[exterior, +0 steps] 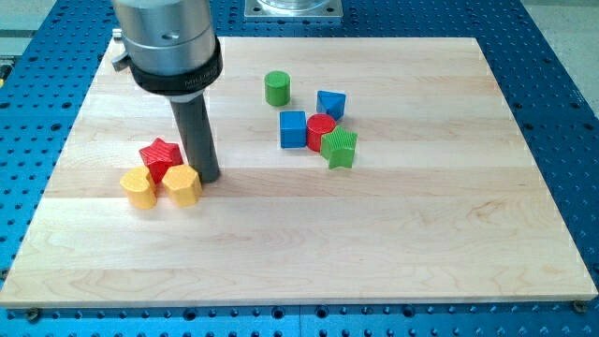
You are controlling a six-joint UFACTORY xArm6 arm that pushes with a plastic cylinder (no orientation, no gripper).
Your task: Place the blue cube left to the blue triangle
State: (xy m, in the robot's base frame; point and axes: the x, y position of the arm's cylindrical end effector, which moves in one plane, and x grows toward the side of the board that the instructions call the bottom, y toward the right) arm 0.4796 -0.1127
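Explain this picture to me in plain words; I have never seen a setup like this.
One camera looks down at a slant on a wooden board. The grey cylinder at the view's top left is my arm's end. It carries a dark rod, and my tip touches the board to push blocks. Nothing is held; I have no gripper. My tip stands beside a red star and two yellow blocks. Farther to the view's right lie a green cylinder, the blue triangle, the blue cube, a red cylinder and a green block.
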